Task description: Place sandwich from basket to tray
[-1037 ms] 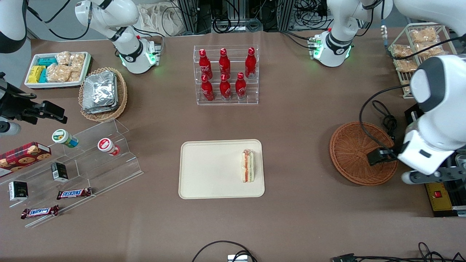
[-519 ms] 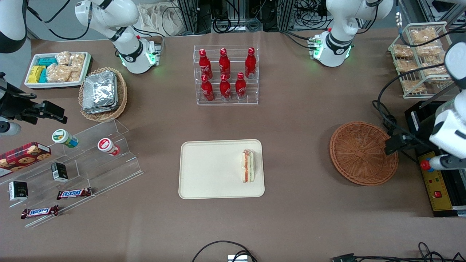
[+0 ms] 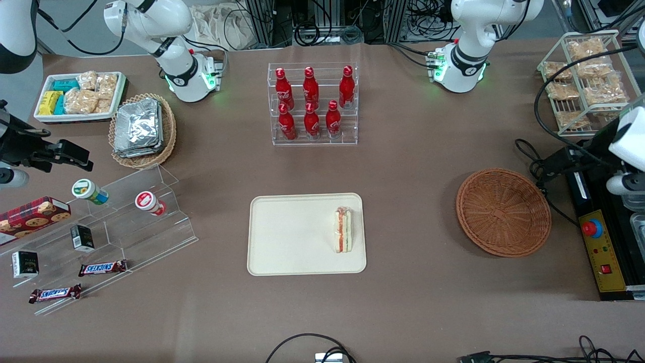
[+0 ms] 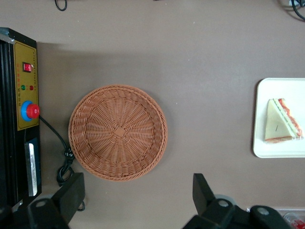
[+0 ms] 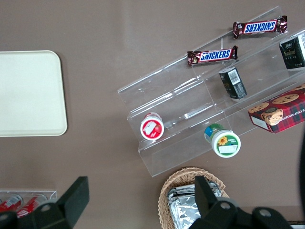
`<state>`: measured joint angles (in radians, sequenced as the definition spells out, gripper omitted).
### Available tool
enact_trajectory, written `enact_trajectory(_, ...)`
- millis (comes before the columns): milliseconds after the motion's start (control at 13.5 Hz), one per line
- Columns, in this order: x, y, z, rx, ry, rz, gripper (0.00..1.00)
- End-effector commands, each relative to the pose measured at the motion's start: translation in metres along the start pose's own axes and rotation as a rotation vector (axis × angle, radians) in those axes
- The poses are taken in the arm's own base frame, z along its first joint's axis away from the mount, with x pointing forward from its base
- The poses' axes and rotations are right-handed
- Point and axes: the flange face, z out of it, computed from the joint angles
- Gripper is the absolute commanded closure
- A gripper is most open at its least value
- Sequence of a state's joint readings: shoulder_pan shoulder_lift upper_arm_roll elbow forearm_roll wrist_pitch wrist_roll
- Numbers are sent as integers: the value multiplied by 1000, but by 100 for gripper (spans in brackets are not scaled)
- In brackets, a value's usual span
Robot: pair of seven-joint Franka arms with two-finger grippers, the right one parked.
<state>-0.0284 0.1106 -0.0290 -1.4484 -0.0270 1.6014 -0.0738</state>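
Note:
The sandwich [image 3: 343,230] lies on the cream tray [image 3: 292,237], near the tray's edge toward the working arm. It also shows in the left wrist view [image 4: 281,125] on the tray [image 4: 261,143]. The reddish-brown wicker basket [image 3: 503,212] is empty, as the left wrist view [image 4: 118,132] also shows. My left gripper [image 3: 554,165] is raised above the table at the working arm's end, beside the basket and a little farther from the front camera. Its fingers [image 4: 71,191] stand wide apart with nothing between them, so the gripper [image 4: 137,191] is open and empty.
A control box with a red button [image 3: 592,228] and a cable [image 3: 534,161] lie beside the basket. A wire rack of bagged snacks [image 3: 584,80] stands farther back. A rack of red bottles [image 3: 312,103] stands mid-table. An acrylic stand [image 3: 126,217] is toward the parked arm's end.
My left arm has drawn away from over the basket's edge toward the table's end and farther from the front camera. The sandwich and basket have not moved.

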Motion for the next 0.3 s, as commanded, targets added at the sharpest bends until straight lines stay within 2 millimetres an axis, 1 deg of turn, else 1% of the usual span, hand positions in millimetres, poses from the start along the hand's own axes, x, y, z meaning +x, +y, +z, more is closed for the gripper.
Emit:
enact_trajectory(0, -26, 0, -12, 14, 8, 20, 0)
enact_trajectory(148, -31, -4, -16, 13, 14, 16, 0)
enact_trajectory(222, -31, -3, -15, 13, 11, 16, 0)
